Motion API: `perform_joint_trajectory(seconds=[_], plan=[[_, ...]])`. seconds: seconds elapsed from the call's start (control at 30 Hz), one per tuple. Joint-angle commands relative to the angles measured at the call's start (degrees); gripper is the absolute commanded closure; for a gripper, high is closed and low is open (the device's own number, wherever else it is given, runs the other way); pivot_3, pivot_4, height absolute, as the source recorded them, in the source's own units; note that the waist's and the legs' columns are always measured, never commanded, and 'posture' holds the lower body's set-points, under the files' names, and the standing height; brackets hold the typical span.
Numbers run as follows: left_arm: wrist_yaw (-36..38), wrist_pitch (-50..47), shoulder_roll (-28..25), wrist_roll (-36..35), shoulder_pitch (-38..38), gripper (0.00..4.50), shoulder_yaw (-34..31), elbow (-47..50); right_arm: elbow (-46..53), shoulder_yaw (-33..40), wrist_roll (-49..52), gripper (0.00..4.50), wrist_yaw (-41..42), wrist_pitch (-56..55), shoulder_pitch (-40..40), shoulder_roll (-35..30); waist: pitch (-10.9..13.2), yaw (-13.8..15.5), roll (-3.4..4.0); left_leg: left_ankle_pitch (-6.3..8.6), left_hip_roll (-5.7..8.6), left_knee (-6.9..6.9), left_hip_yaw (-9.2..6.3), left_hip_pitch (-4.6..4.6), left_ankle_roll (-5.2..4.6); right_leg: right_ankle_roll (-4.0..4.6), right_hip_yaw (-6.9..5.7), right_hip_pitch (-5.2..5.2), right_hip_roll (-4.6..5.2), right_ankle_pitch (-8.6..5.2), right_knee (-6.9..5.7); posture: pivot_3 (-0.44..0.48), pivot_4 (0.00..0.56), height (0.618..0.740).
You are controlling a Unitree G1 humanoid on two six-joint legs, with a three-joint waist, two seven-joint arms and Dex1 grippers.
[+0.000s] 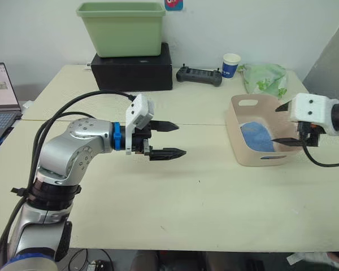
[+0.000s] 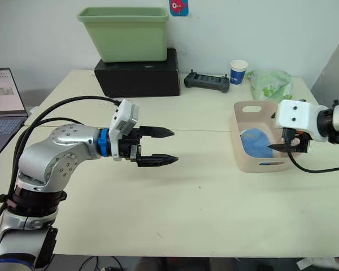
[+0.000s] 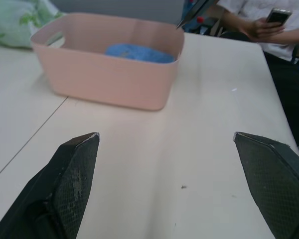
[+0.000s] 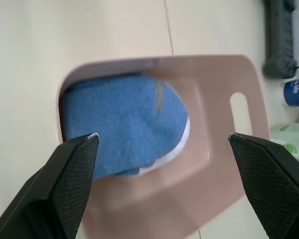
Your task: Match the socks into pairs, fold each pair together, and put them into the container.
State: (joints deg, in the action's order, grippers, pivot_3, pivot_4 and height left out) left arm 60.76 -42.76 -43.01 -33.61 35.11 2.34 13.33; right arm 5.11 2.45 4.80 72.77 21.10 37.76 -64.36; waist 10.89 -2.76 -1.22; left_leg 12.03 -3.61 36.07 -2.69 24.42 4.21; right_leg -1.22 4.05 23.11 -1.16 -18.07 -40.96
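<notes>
A folded blue sock bundle [image 4: 124,124] is seen lying inside the pale pink container [image 1: 241,148], with a sliver of white fabric [image 4: 177,147] showing at its edge; whether a yellow pair lies beneath cannot be told. The container stands on the right part of the table [image 1: 175,209], near its right edge. The right gripper [image 1: 287,124] is held above the container's right side, its fingers spread wide and nothing gripped between them. The left gripper [image 1: 168,139] is held over bare tabletop, well apart from the container, also spread wide and empty.

The main risk is judged to be the right gripper catching the container's thin wall on withdrawal: a finger hooked on the rim or a handle slot could drag or tip the light tub, and little table is left on that side. A loose fold could also be snagged and pulled open.

Open room is ample across the middle and near side of the table. The far side is occupied by a black box [image 1: 133,70] carrying a green tub [image 1: 123,28], a controller [image 1: 199,75], a paper cup [image 1: 230,65] and a green bag [image 1: 264,78] just behind the container. A laptop [image 1: 1,96] is placed at the far left, and a seated person [image 3: 264,27] is beyond the right side.
</notes>
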Motion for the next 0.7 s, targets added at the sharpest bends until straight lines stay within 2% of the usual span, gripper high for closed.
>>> perform_joint_trajectory(seconds=[0.03,0.17,0.27,0.37,0.43,0.53,0.6,0.7], plan=[[-3.4,1.3,-4.7,1.7,-8.5,0.00,-9.1,3.1,6.1,10.6,7.0,0.03,-8.7,5.7,-1.6,5.7,0.0,-0.6,0.00,0.00,-0.01,-0.03,0.00,-0.02,0.00,0.01,0.02,0.01,0.00,0.00,-0.02,0.000,0.150,0.730],[-10.4,4.9,-5.7,6.0,-21.4,0.00,-17.5,5.5,16.4,13.4,11.2,0.03,-18.7,9.8,-6.7,16.0,0.0,-0.8,0.00,0.00,-0.07,-0.07,-0.11,-0.12,0.00,0.01,-0.01,-0.03,-0.04,0.00,-0.14,0.000,0.150,0.730],[-18.2,8.5,-0.9,8.9,-31.5,0.00,-25.6,8.0,23.7,12.9,11.3,0.03,-26.2,9.2,-14.9,24.5,0.0,-0.3,0.00,0.00,-0.05,-0.07,-0.13,-0.10,0.01,-0.01,-0.05,-0.06,-0.01,-0.01,-0.13,0.000,0.150,0.730],[-26.9,10.0,3.4,14.2,-38.8,0.00,-29.5,9.2,28.5,11.1,9.5,0.03,-31.8,4.8,-24.0,31.6,-0.1,0.7,-0.06,0.00,0.04,-0.03,-0.08,-0.09,0.01,-0.03,-0.07,-0.17,0.16,-0.02,-0.01,0.000,0.150,0.730],[-30.0,11.9,7.1,14.0,-41.8,0.00,-32.9,9.0,31.0,8.0,7.3,0.03,-33.4,1.1,-31.1,34.2,-0.1,1.2,-0.08,0.00,0.10,-0.02,-0.07,-0.09,0.01,-0.04,-0.08,-0.23,0.22,-0.02,0.06,0.000,0.150,0.730],[-32.5,18.5,11.0,17.6,-49.5,0.00,-36.0,8.1,28.3,5.4,2.4,0.03,-35.3,-9.2,-44.1,36.6,-0.2,1.3,-0.30,0.01,0.11,-0.03,-0.07,-0.15,0.02,-0.08,-0.11,-0.38,0.25,-0.05,0.21,0.000,0.150,0.730],[-32.8,20.6,12.2,18.3,-52.3,0.00,-36.3,7.8,25.9,6.1,1.8,0.03,-35.8,-13.2,-48.2,37.1,-0.2,1.1,-0.30,0.06,0.07,-0.14,-0.07,-0.56,0.04,-0.07,-0.12,-0.82,0.24,-0.12,0.46,0.000,0.150,0.730],[-33.0,21.9,13.0,17.9,-54.2,0.00,-36.0,7.4,23.6,7.0,2.2,0.03,-36.3,-16.8,-51.0,37.4,-0.2,1.0,-0.27,0.05,0.06,-0.16,-0.01,-0.71,0.04,-0.19,-0.08,-0.91,0.24,-0.17,0.50,0.000,0.150,0.730]])
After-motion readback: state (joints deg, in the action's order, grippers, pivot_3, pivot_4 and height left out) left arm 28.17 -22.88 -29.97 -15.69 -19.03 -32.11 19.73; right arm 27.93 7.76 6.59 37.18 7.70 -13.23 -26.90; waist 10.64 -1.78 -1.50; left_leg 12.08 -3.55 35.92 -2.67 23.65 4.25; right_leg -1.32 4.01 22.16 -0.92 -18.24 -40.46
